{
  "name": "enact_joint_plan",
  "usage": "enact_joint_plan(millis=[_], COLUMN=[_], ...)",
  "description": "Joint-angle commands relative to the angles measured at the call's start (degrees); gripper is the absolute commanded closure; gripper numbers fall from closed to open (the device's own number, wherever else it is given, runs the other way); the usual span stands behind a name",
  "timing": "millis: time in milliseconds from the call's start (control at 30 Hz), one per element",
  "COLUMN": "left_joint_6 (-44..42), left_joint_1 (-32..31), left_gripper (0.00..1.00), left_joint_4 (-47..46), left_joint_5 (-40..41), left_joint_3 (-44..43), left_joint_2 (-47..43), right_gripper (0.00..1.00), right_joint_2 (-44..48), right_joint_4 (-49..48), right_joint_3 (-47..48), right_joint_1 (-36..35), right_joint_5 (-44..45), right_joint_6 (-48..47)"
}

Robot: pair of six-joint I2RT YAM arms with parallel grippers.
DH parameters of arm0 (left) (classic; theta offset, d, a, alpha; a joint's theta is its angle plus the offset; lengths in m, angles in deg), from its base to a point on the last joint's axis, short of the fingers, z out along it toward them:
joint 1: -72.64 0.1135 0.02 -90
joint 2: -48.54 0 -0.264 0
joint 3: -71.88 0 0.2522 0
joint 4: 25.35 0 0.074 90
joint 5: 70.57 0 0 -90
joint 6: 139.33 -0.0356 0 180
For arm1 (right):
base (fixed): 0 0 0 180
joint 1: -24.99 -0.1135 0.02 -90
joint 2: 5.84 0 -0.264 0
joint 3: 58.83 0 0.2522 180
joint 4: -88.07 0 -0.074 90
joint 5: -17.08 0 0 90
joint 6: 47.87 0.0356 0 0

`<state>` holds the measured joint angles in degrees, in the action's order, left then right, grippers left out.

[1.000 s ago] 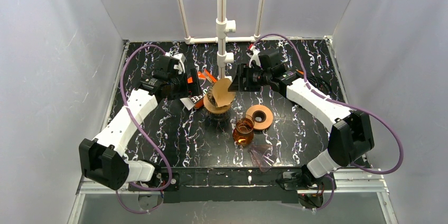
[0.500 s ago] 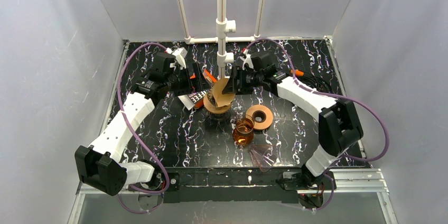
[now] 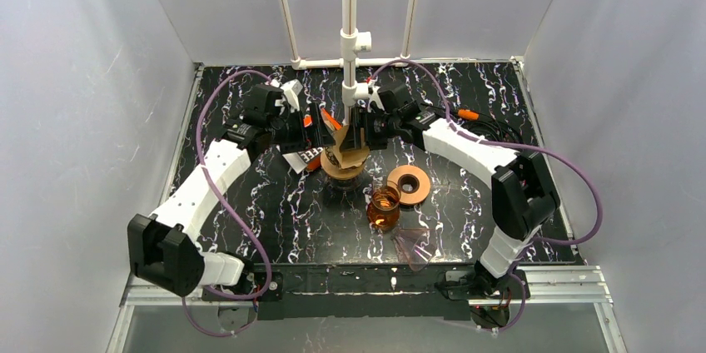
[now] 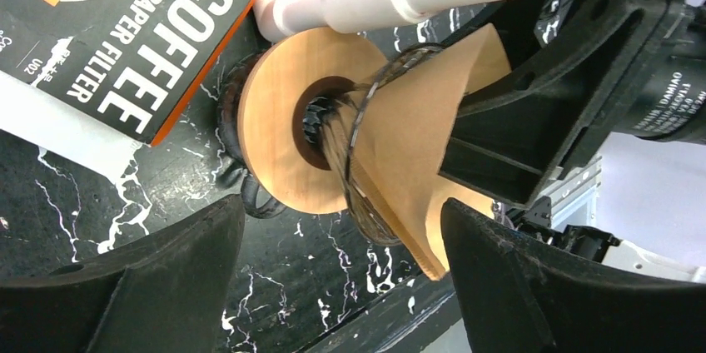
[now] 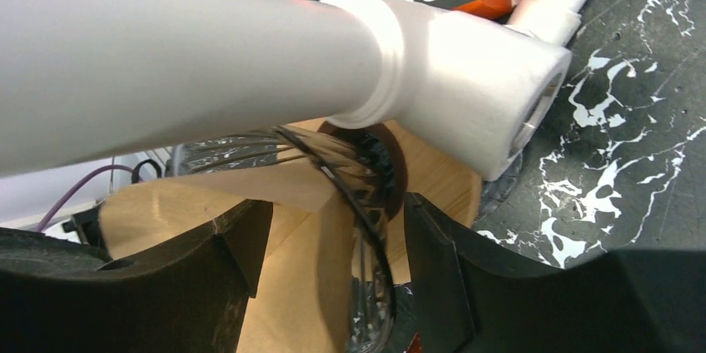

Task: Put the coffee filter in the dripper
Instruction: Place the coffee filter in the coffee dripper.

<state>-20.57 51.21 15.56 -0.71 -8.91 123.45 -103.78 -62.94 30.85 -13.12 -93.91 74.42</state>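
Overhead view wide; wrist views (close) share dripper.

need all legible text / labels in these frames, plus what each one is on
"COFFEE": large white letters on the filter box.
"PAPER FILTER": same box, on the line beside it.
"U02": same box, small print, reading uncertain.
Fine print at the box's far edge: too small to read.
White lettering on the black motor housing: blurred, unreadable.

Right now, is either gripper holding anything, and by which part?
The left gripper is open and holds nothing. The right gripper straddles the wall of the coffee filter at the rim of the dripper; whether it grips cannot be told.
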Motion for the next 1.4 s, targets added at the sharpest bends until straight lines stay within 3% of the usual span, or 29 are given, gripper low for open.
enact_joint_plan(millis=[0, 200, 567, 733, 1367], left_joint_6=[-1.7, -2.0, -2.0, -2.4, 0.1], left_joint_1=[0.4, 0.4, 0.4, 0.4, 0.4], left_gripper=[0.16, 0.2, 0.22, 0.22, 0.02], left_joint_4=[0.9, 1.5, 5.4, 5.9, 0.1], left_joint_5=[0.7, 4.6, 11.8, 12.5, 3.5], left_joint_3=[1.0, 1.7, 1.1, 1.0, 0.6], left_joint_2=[1.6, 3.4, 4.7, 4.6, -3.0], right_gripper=[0.33, 0.31, 0.15, 0.13, 0.04], right_joint_2=[-1.5, -0.5, 5.8, 7.3, 14.0], right_joint_4=[1.7, 1.7, 0.7, -1.2, -5.2], right_joint_3=[2.7, 2.2, 0.0, -1.4, -5.5], right_joint_1=[-0.4, -0.4, 1.2, 2.8, 6.3], right_joint_5=[1.7, 2.2, 3.9, 1.4, -2.8], right_joint_6=[-1.3, -1.6, -0.8, 0.4, 3.4])
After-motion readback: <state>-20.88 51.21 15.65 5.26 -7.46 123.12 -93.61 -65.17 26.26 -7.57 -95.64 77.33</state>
